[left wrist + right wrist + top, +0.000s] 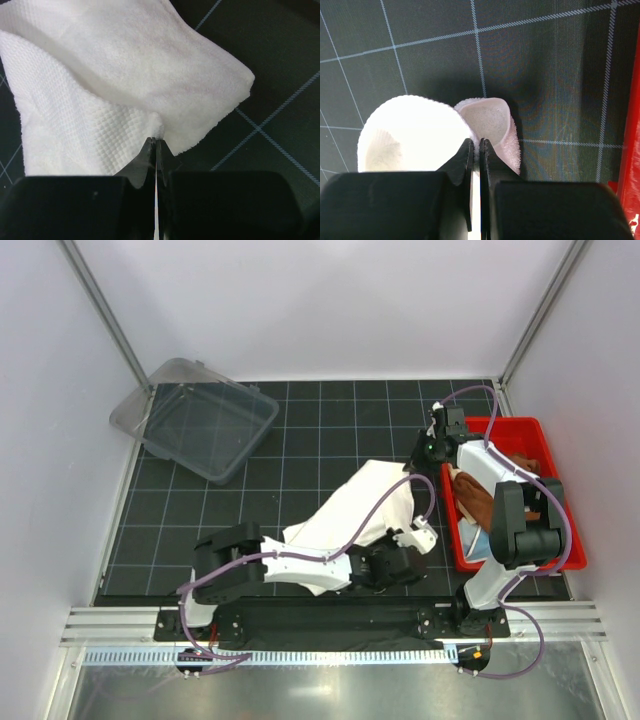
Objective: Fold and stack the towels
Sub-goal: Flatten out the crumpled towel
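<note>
A large cream-white terry towel (358, 505) lies crumpled in the middle of the black grid mat. My left gripper (395, 560) sits at its near right edge. In the left wrist view the left gripper (156, 141) is shut on a pinch of that towel (125, 75). My right gripper (430, 453) is at the towel's far right corner. In the right wrist view it (475, 145) is shut on a curled corner of the towel (415, 130). A rust-brown towel (482, 502) and a bit of light-blue cloth (480, 543) lie in the red bin. No yellow towel shows.
The red bin (556, 502) stands at the right edge of the mat, beside the right arm; its wall shows in the right wrist view (632, 165). A clear plastic tub (195, 420) rests tilted at the far left corner. White walls enclose the mat.
</note>
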Available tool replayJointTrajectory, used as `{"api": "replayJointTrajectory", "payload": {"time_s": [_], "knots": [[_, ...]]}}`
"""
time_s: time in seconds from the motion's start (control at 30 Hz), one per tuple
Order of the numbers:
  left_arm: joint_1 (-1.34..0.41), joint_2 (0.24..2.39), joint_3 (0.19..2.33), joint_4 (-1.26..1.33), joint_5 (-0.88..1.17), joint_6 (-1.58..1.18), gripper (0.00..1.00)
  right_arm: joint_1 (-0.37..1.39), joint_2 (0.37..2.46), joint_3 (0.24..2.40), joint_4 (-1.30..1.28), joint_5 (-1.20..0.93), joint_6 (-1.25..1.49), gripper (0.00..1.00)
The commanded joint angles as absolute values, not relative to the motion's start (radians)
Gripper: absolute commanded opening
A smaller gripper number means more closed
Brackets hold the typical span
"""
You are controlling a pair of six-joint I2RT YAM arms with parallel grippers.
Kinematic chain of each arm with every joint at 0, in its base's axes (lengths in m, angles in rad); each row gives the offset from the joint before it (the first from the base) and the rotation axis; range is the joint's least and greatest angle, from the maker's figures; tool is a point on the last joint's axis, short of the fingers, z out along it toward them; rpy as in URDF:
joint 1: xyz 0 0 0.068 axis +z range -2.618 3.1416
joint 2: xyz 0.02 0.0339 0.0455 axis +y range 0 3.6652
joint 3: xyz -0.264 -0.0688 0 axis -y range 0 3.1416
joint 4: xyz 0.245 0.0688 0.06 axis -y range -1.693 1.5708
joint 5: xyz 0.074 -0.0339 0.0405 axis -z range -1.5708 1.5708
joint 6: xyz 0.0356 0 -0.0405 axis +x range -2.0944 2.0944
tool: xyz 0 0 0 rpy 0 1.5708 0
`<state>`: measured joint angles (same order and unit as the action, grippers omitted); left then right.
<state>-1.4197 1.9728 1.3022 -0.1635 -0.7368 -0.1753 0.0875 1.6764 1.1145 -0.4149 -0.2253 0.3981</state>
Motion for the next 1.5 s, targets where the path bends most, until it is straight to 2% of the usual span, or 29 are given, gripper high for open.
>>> {"api": "replayJointTrajectory", "payload": {"time_s": [0.0, 0.33, 0.5, 0.7, 0.83, 0.93, 1.07, 1.13, 1.23, 1.33, 1.47], "knots": [[-1.390, 1.836, 1.299, -0.150, -0.691, -0.242, 0.00, 0.080, 1.651, 1.118, -0.397, -0.233, 0.390, 0.01], [-1.132, 1.614, 1.221, -0.345, -0.444, -0.449, 0.00, 0.083, 1.595, 1.079, -0.408, -0.308, 0.402, 0.01], [-0.959, 1.595, 1.143, -0.353, -0.309, -0.511, 0.00, 0.092, 1.580, 1.020, -0.327, -0.385, 0.454, 0.01], [-0.946, 1.615, 1.117, -0.299, -0.204, -0.517, 0.01, 0.136, 1.609, 0.991, -0.262, -0.399, 0.495, 0.01], [-0.946, 1.646, 1.131, -0.304, -0.179, -0.515, 0.16, 0.143, 1.623, 0.991, -0.255, -0.390, 0.497, 0.01], [-0.945, 1.663, 1.132, -0.324, -0.224, -0.515, 0.22, 0.143, 1.621, 0.992, -0.258, -0.388, 0.495, 0.01], [-0.928, 1.675, 1.118, -0.341, -0.258, -0.506, 0.25, 0.143, 1.618, 1.008, -0.279, -0.376, 0.477, 0.01], [-0.928, 1.672, 1.109, -0.336, -0.250, -0.494, 0.34, 0.141, 1.614, 1.012, -0.288, -0.373, 0.473, 0.01], [-0.927, 1.649, 1.091, -0.308, -0.224, -0.463, 0.41, 0.143, 1.614, 1.015, -0.295, -0.365, 0.468, 0.01], [-0.923, 1.640, 1.091, -0.296, -0.215, -0.439, 0.43, 0.143, 1.614, 1.017, -0.296, -0.360, 0.466, 0.01], [-0.901, 1.663, 1.095, -0.307, -0.222, -0.423, 0.38, 0.143, 1.609, 1.014, -0.298, -0.362, 0.466, 0.01]]}}
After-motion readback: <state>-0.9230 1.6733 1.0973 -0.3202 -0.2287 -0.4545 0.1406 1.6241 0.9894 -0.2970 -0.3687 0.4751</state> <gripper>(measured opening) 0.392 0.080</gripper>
